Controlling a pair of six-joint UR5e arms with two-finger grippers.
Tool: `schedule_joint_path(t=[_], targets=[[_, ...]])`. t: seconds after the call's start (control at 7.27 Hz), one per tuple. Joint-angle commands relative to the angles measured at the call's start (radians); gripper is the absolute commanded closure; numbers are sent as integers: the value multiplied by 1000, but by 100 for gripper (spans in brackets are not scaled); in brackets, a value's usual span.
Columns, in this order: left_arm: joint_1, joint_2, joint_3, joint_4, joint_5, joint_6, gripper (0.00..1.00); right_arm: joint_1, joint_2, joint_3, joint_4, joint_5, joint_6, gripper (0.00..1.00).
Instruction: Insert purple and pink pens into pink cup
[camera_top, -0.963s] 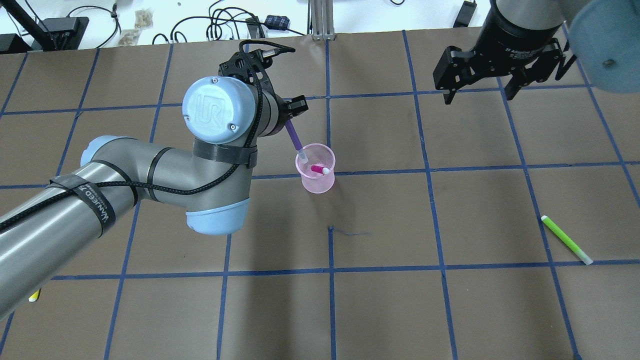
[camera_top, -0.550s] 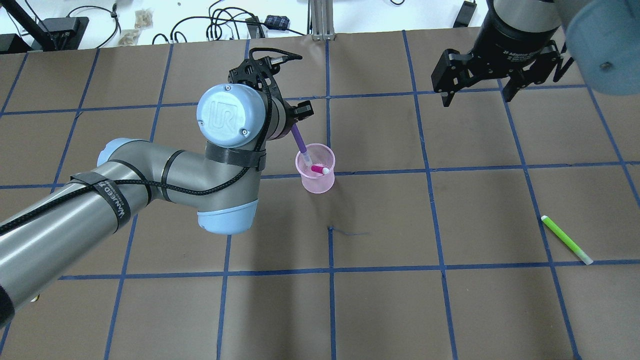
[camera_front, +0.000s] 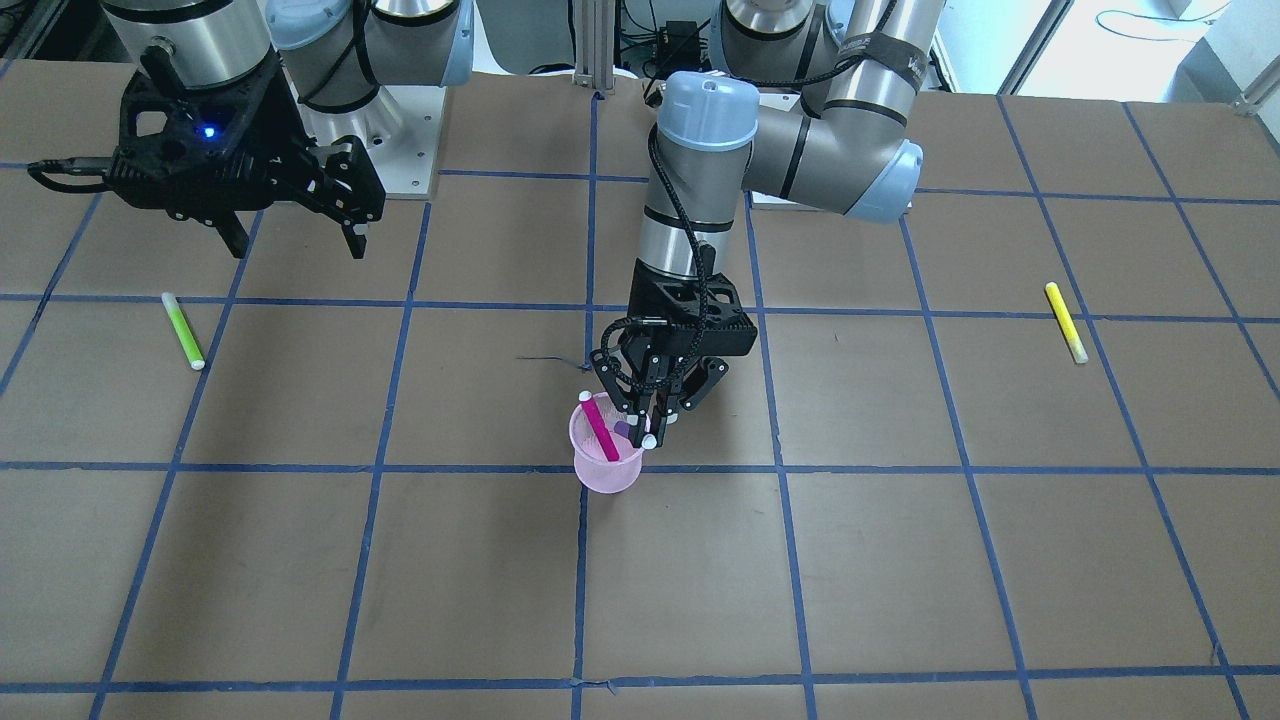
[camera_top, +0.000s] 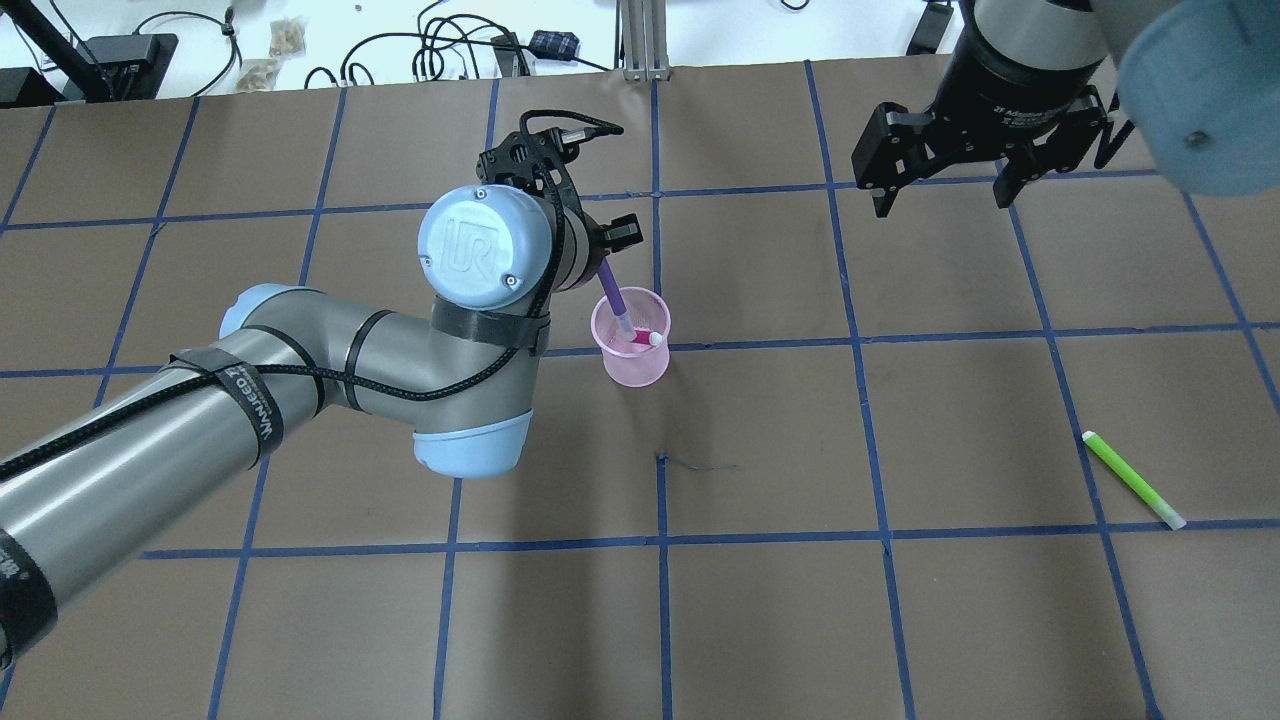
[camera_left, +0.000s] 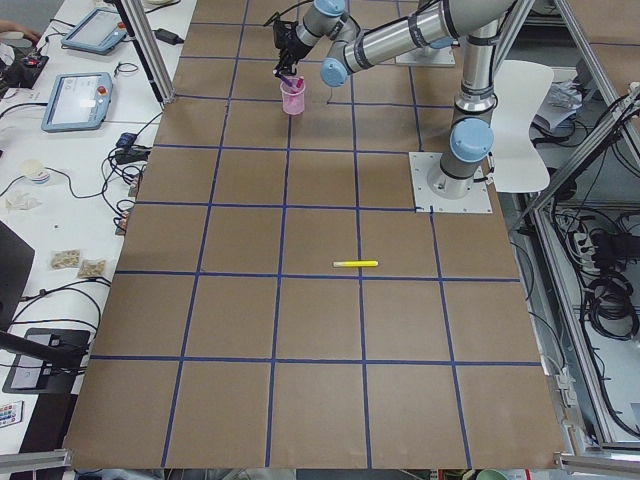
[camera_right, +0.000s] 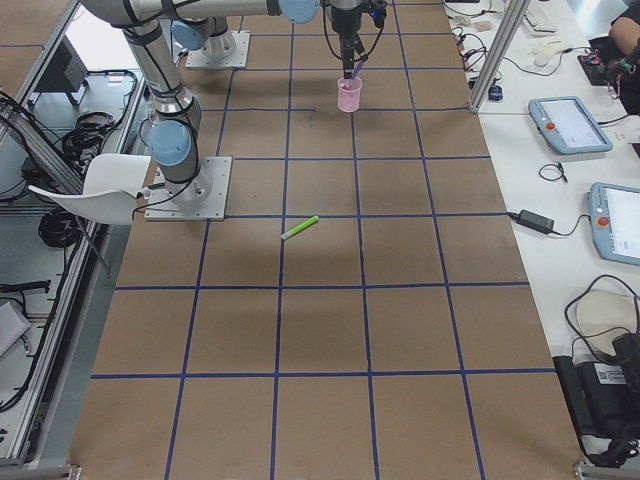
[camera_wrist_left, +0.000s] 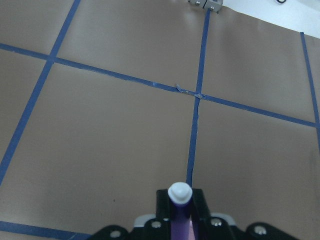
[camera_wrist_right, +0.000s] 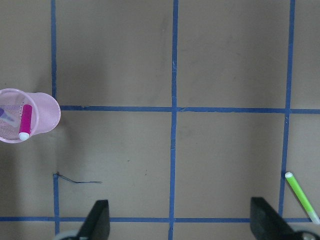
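The translucent pink cup (camera_top: 634, 362) stands upright near the table's middle; it also shows in the front view (camera_front: 605, 470) and the right wrist view (camera_wrist_right: 44, 107). The pink pen (camera_top: 640, 340) leans inside it. My left gripper (camera_front: 650, 425) is shut on the purple pen (camera_top: 613, 293) and holds it tilted over the cup's rim, with its lower end inside the cup. The purple pen's white-capped top shows between the fingers in the left wrist view (camera_wrist_left: 179, 212). My right gripper (camera_top: 940, 185) is open and empty, high over the far right.
A green pen (camera_top: 1133, 480) lies on the table at the right, also in the right wrist view (camera_wrist_right: 300, 197). A yellow pen (camera_front: 1066, 322) lies on my left side. Brown paper with blue tape grid covers the table. Cables lie beyond the far edge.
My left arm has moved down and slightly right with the purple pen, bringing its lower end further into the cup. My right gripper has drifted slightly left and nearer.
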Motion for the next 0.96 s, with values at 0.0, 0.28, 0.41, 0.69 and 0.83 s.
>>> schedule_joint_path(t=[0.0, 0.28, 0.41, 0.69, 0.83], targets=[[0, -3, 1, 1, 0, 6, 100, 4, 4, 1, -6, 41, 2, 0], [0, -18, 0, -1, 1, 6, 100, 4, 6, -1, -8, 41, -10, 0], [0, -23, -2, -1, 1, 7, 88, 4, 6, -4, -11, 41, -5, 0], [2, -26, 0, -2, 1, 7, 6, 4, 6, -8, -15, 38, -5, 0], [8, -26, 6, -4, 0, 3, 0, 4, 6, -8, -14, 36, -7, 0]])
